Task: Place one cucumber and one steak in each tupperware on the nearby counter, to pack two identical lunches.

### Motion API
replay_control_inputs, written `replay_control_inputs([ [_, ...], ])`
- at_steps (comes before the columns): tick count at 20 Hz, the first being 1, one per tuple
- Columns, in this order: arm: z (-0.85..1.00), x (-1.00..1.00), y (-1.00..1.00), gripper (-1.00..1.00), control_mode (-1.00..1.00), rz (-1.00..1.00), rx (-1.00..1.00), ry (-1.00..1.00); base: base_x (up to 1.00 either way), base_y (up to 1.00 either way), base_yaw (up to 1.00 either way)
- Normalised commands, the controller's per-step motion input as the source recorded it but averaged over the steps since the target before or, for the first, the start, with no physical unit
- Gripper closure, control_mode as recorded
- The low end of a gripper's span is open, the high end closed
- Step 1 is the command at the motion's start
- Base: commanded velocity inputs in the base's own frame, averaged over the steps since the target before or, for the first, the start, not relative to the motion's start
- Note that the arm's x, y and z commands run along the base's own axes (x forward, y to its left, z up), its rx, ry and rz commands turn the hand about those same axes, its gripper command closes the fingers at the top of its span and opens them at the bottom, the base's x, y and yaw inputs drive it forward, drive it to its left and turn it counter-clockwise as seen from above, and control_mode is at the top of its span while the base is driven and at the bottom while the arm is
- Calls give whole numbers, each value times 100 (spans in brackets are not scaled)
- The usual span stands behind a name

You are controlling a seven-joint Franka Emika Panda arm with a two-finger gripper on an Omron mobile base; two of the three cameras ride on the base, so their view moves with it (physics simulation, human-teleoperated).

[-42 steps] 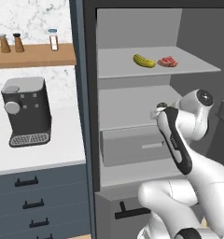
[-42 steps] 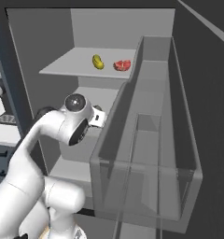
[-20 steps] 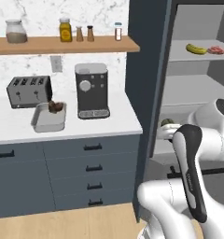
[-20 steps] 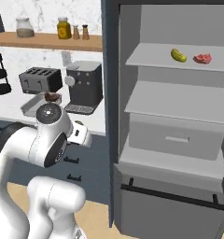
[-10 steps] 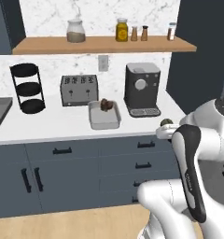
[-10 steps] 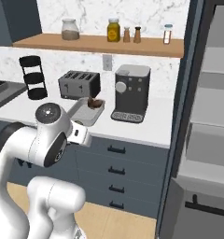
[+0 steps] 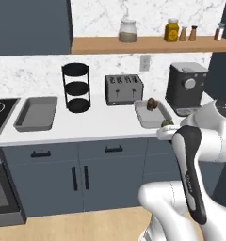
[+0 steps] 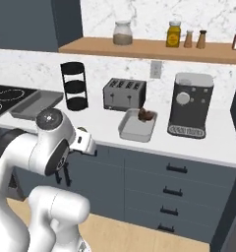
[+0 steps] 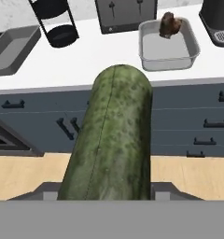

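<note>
The tool (image 9: 107,198) is clamped on a cucumber (image 9: 111,140), which runs from 6 o'clock up the middle of the hand view and blocks the finger tips. In the left base view the cucumber's end (image 7: 167,124) peeks out at the end of the arm, just in front of the bench (image 7: 86,129) edge.

Beyond it, the white bench runs over dark drawers with black handles. On it, at 1 o'clock in the hand view, sits a grey tupperware (image 9: 168,45) with a brown steak (image 9: 170,24) in its far corner. A second grey tupperware (image 9: 12,48) lies at 10 o'clock, well apart from the first.

Between them, further back, stand a black tiered rack (image 7: 76,87) and a toaster (image 7: 123,89). A coffee machine (image 7: 186,88) stands at 2 o'clock of the steak's tupperware.

Farthest, a wooden shelf (image 7: 148,44) on the marble wall carries jars (image 7: 127,31) and shakers.
</note>
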Motion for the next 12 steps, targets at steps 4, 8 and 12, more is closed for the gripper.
replay_control_inputs([
  [4, 0, 0, 0, 100, 100, 0, 0, 0, 45, -13, -4],
  [8, 0, 0, 0, 100, 100, 0, 0, 0, 65, -44, -3],
  [12, 0, 0, 0, 100, 100, 0, 0, 0, 94, -20, -4],
])
